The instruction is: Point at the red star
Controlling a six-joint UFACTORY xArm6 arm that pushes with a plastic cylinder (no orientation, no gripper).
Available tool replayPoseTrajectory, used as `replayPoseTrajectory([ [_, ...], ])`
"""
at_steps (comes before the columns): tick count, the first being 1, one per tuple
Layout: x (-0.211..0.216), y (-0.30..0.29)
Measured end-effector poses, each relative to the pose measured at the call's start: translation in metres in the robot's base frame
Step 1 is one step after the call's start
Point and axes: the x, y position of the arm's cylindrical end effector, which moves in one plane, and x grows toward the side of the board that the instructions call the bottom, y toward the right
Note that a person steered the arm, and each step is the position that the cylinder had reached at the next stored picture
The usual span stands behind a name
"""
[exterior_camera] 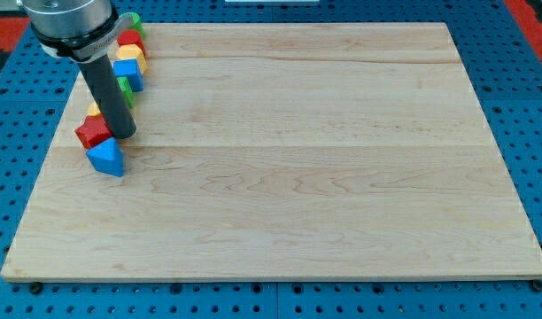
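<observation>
My tip (123, 136) stands at the board's left edge, touching the right side of a red block (91, 131) whose shape I cannot make out for certain. A blue triangular block (106, 158) lies just below that red block and my tip. A second red block (130, 40) sits higher up near the view's top, partly hidden behind the rod. The rod covers part of the column of blocks, so I cannot tell which red block is the star.
A column of blocks runs up the left edge: a yellow block (94, 111) behind the red one, a green block (126, 89), a blue cube (131, 74), a yellow block (130, 57), and a green block (135, 21). The wooden board (306, 177) lies on a blue pegboard.
</observation>
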Motion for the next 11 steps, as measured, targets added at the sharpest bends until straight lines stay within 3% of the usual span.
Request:
replayPoseTrajectory([
  [1, 0.000, 0.005],
  [4, 0.029, 0.172],
  [11, 0.055, 0.187],
])
